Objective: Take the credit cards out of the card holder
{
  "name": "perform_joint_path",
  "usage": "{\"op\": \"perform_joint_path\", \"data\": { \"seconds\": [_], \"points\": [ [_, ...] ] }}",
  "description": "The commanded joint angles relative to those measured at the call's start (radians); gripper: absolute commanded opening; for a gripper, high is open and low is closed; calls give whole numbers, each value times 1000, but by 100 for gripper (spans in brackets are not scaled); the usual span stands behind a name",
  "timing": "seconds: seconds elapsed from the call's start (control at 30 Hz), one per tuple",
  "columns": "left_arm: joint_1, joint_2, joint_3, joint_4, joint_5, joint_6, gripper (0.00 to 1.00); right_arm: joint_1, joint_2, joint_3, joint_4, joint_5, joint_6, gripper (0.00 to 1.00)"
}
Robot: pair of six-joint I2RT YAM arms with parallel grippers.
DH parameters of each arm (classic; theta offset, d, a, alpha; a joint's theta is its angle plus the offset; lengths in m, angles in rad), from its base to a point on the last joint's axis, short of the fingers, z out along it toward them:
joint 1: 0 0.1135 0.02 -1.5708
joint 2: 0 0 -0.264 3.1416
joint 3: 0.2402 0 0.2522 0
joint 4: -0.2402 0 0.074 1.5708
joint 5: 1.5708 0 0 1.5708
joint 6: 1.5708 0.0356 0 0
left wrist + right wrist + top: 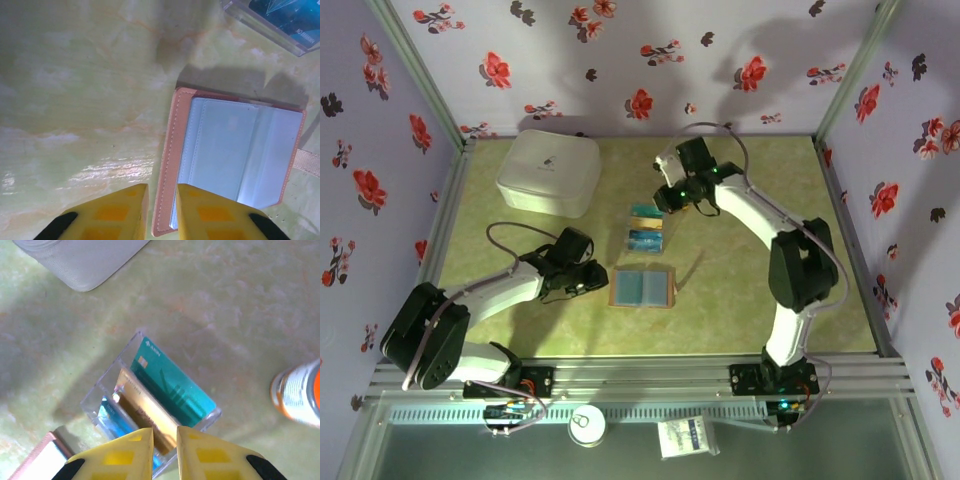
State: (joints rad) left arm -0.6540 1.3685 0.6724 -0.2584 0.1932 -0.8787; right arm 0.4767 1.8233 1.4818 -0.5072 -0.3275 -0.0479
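Card holder [642,288] lies open flat mid-tabletop [750,320], brown rim, blue-grey pockets up. Credit cards [172,385], teal, tan and blue, stand in a clear tray [112,367] just behind it; print too small to read. My left gripper [162,192] is over the holder's left edge, barely open, gripping nothing. My right gripper [165,432] is over the tray, narrow gap; can't tell if it holds the tan card. Tabletop is green-yellow marbled, walls [620,60] lilac with red flowers.

card holder [641,288] lying open mid-table, credit cards [172,390] standing in tray [105,382] just behind it, box [548,172] further back left
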Motion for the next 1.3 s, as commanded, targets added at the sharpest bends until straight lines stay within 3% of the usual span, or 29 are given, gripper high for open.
{"op": "perform_joint_path", "data": {
  "seconds": [0.0, 0.2, 0.37, 0.57, 0.67, 0.7, 0.77, 1.07, 1.27],
  "points": [
    [8, 24, 16, 18, 0, 31, 21, 35, -84, -120, 188, 11, 229, 20],
    [8, 24, 12, 18, -9, 37, 29, 170, -143, -200, 166, 111, 260, 19],
    [8, 25, 6, 23, -8, 31, 36, 262, -205, -320, 243, 147, 382, 18],
    [-4, 30, 8, 36, -2, 29, 52, 330, -278, -452, 310, 206, 484, 16],
    [-20, 34, 26, 16, -19, 36, 62, 342, -306, -488, 306, 228, 499, 16],
    [-25, 33, 33, 8, -26, 39, 79, 346, -316, -500, 305, 235, 506, 16],
    [-33, 35, 37, 4, -31, 38, 93, 353, -336, -518, 303, 243, 516, 15],
    [-58, 49, 41, 19, -29, 21, 93, 373, -418, -600, 320, 278, 590, 14],
    [-72, 55, 18, 116, 32, -28, 92, 381, -445, -641, 335, 297, 660, 13]
  ]
}}
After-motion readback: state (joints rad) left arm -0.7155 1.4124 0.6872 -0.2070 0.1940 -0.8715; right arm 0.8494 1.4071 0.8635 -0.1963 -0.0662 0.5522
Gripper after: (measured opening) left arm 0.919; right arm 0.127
